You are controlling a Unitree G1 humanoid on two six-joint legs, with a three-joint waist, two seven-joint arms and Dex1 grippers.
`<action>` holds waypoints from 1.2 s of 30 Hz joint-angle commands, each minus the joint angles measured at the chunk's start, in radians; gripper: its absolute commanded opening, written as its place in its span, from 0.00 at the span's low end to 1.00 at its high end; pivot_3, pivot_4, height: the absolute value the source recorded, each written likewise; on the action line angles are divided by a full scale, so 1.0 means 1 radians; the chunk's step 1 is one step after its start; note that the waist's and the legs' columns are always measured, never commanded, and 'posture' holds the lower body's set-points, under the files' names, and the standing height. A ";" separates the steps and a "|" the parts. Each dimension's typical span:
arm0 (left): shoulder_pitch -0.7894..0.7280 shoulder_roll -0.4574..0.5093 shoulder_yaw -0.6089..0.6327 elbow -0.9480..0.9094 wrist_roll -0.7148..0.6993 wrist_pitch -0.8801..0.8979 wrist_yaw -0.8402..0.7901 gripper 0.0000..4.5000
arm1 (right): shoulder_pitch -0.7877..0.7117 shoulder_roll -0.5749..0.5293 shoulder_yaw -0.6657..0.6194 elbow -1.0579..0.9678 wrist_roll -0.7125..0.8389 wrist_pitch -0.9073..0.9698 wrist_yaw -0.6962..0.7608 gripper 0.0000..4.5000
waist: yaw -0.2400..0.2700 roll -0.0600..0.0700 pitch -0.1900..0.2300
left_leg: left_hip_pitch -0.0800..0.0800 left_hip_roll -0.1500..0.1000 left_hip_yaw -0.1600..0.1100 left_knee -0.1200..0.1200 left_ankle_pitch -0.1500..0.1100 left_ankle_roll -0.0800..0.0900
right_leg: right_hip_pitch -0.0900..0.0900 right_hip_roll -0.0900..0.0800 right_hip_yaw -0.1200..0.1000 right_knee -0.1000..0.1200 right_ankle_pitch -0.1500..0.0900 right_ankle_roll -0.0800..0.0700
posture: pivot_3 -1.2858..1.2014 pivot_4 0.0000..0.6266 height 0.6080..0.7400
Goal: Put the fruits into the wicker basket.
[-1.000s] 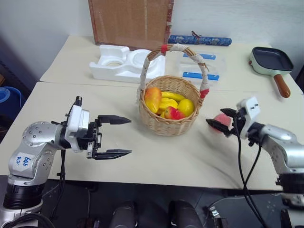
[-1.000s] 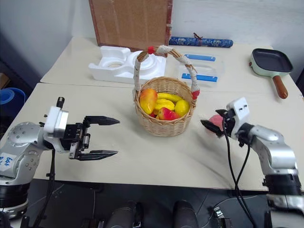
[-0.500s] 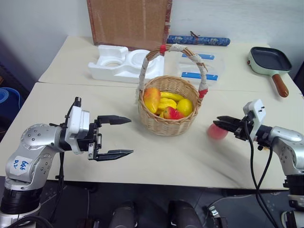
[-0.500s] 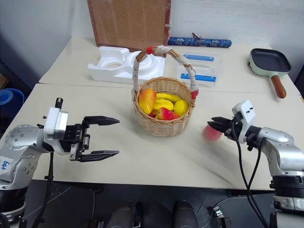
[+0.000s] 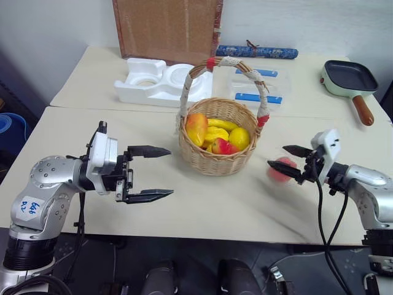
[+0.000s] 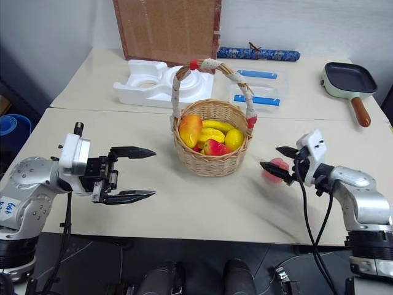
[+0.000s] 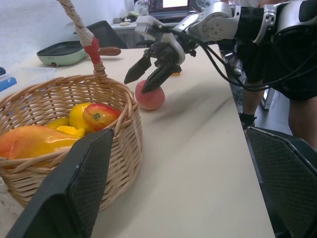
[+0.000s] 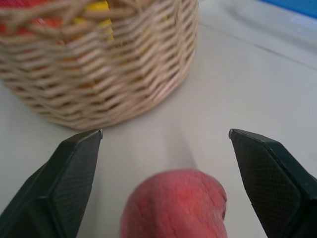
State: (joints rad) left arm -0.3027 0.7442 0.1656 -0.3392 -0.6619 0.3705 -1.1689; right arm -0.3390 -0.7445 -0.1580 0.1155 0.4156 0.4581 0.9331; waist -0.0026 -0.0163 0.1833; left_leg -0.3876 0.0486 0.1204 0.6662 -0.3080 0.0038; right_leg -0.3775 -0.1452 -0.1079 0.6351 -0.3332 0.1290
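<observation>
The wicker basket (image 5: pixel 218 157) stands mid-table with its tall handle up. Inside lie the yellow-orange mango (image 5: pixel 197 127) and other yellow and red fruits. The pink peach (image 5: pixel 280 171) rests on the table to the right of the basket. My right gripper (image 5: pixel 277 156) is open, one finger on each side of the peach (image 8: pixel 176 203) and neither touching it. To the left of the basket my left gripper (image 5: pixel 170 172) hangs level, open and empty, pointing at the basket (image 7: pixel 64 144).
On the far table are a white foam block (image 5: pixel 153 80), a clear box with blue strips (image 5: pixel 258 86) and a green pan (image 5: pixel 350 77). A brown board (image 5: pixel 169 27) leans on the wall. A person (image 7: pixel 297 99) stands past the table's right end.
The right gripper shut without keeping the peach, which ended up lower on the table. It has opened again around the peach. The left gripper stayed put.
</observation>
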 commanded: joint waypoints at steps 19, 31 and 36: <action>0.045 -0.026 0.124 -0.054 -0.122 0.062 0.123 1.00 | -0.187 0.251 0.061 -0.561 0.301 0.188 -0.225 0.56 | -0.006 0.001 0.001 | 0.000 0.002 -0.002 0.000 0.000 -0.001 | 0.000 0.001 0.000 0.001 0.000 0.000 | 0.52 0.24 1.00; 0.049 -0.039 0.104 -0.094 -0.138 0.068 0.170 1.00 | -0.266 0.390 0.264 -0.357 -0.155 -0.065 -0.464 0.99 | -0.004 0.000 0.000 | -0.006 -0.001 -0.001 -0.001 0.000 0.000 | -0.007 -0.001 0.000 0.001 0.000 0.000 | 0.52 0.24 1.00; 0.046 -0.042 0.090 -0.084 -0.133 0.063 0.164 1.00 | -0.146 0.358 0.173 -0.509 0.097 -0.033 -0.259 0.99 | -0.004 0.000 0.000 | -0.006 0.000 -0.001 -0.001 0.000 -0.001 | -0.007 0.001 0.000 0.001 0.000 0.000 | 0.52 0.24 1.00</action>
State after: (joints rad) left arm -0.2528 0.7007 0.2494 -0.3971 -0.7814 0.4460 -0.9992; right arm -0.5019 -0.3613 0.0596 -0.2956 0.4152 0.4311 0.5966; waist -0.0063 -0.0158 0.1837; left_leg -0.3932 0.0489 0.1195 0.6646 -0.3077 0.0026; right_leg -0.3844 -0.1445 -0.1075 0.6361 -0.3329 0.1295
